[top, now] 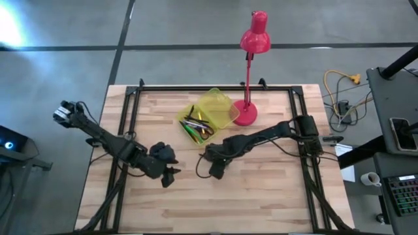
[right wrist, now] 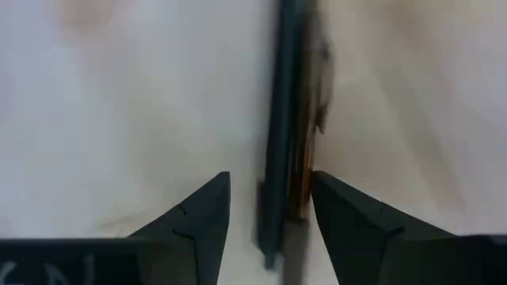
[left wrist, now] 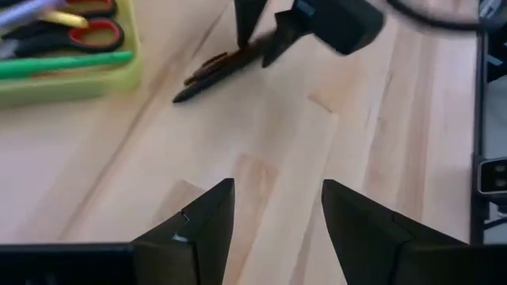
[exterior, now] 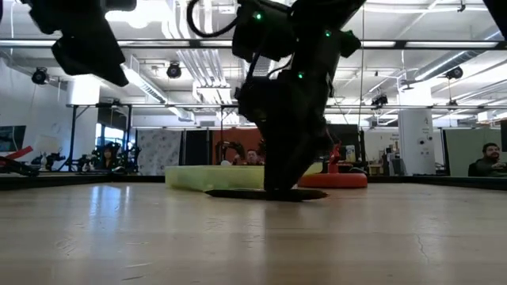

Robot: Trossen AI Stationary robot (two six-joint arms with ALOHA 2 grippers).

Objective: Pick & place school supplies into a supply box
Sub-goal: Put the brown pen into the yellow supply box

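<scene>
Here, a pale wooden desk point(top: 261, 196) stands on a grey floor, framed by black rails, with a workshop hall of ceiling lights and seated people visible beyond it in the low view. The supply box point(top: 208, 117), lid open, sits at the desk's back centre, touching the base of a red lamp point(top: 251, 72); green and yellow pens and red-handled scissors point(left wrist: 75, 32) already lie inside. The right end effector point(top: 215, 170) points down at mid-desk just in front of the box, its fingers apart and straddling a dark pencil point(right wrist: 279, 134) that lies flat on the wood. The left end effector point(top: 170, 175) hovers beside it, fingers spread and empty. The front half of the desk and both side margins lie open. The left wrist view shows the scissors and the pencil's full length point(left wrist: 218, 67); the high view hides that pencil beneath the right arm.
</scene>
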